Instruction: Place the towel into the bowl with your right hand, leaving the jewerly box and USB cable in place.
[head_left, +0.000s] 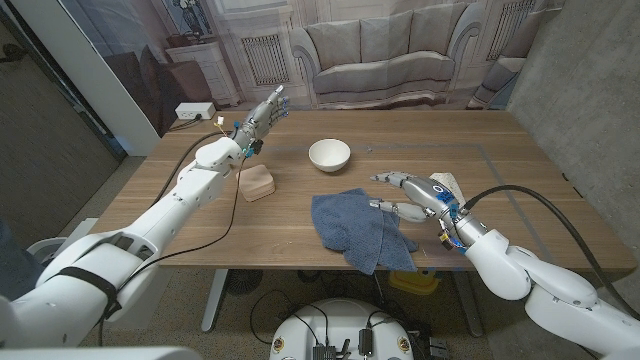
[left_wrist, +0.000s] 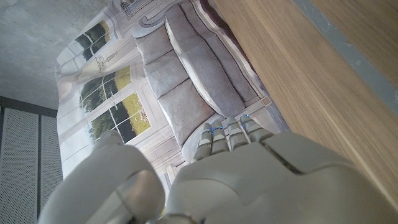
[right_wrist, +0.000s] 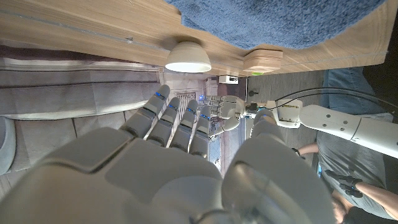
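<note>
Head view: my right hand (head_left: 412, 196) hovers at right edge of towel (head_left: 355, 228), fingers spread, holding nothing. Towel flat on table (head_left: 520, 150), near bowl (head_left: 329, 154). Risk: shallow pinch lifts one corner only, rest drags, slips out. Box (head_left: 258, 184) just left of towel; dragged cloth could nudge it. Left hand (head_left: 258, 122) raised, fingers extended, empty.

Left wrist view: left fingers (left_wrist: 227, 134) straight, gripping nothing.

Right wrist view: right fingers (right_wrist: 177, 121) loose above towel (right_wrist: 292, 22); bowl (right_wrist: 188, 58) light, sideways bump could tip it.
</note>
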